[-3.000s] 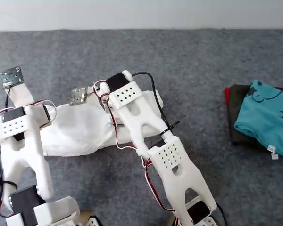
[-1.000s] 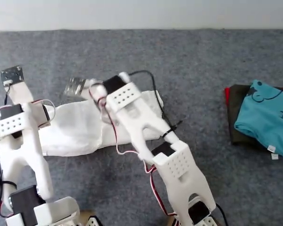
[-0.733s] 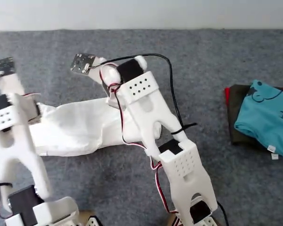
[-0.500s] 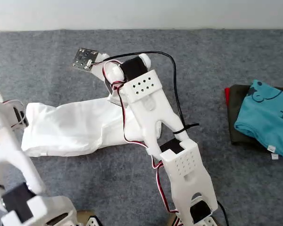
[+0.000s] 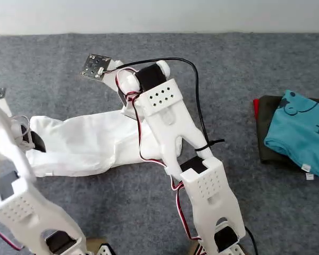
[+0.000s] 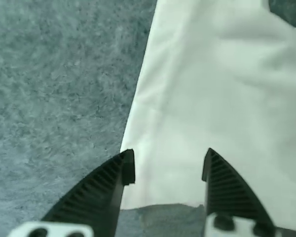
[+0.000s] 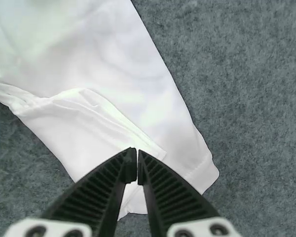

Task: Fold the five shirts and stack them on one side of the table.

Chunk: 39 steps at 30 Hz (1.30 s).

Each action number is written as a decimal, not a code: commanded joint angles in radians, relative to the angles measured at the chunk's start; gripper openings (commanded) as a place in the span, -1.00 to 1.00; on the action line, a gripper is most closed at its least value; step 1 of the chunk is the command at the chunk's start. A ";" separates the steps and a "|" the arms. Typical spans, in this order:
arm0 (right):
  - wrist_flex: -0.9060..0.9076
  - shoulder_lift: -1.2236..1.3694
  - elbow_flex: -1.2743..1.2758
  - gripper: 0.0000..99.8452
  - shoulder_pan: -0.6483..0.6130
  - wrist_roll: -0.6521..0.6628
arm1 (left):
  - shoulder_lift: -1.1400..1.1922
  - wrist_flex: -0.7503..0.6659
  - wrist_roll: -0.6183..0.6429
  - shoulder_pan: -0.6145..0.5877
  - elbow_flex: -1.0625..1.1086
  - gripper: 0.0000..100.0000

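Spread apart at the left gripper (image 6: 168, 160), hovering over a hem corner of the white shirt (image 6: 212, 84), gripping nothing. Pinched together at the right gripper (image 7: 137, 165), poised over a folded seam at the shirt's other end; no telling of cloth caught between. Lying lengthwise on the grey table (image 5: 228, 69), partly folded, well apart from the folded stack (image 5: 292, 133) on the right arm's side. Looks like mid-fold. Best to take both ends level, lift just enough, carry across evenly, lay down flat without dragging in wrinkles.
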 commanded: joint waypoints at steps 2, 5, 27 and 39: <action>0.038 -0.070 -0.041 -0.98 0.019 -0.011 | 0.055 0.038 -0.092 -0.005 -0.189 -0.54; 0.038 -0.070 -0.041 -0.98 0.019 -0.011 | 0.141 0.037 -0.130 -0.005 -0.271 -0.54; 0.033 -0.070 -0.040 -0.98 0.021 -0.011 | 0.664 0.187 -0.143 0.044 -0.610 -0.97; 0.030 -0.081 -0.048 -0.98 0.042 -0.011 | 0.641 0.250 -0.140 -0.078 -0.720 -0.98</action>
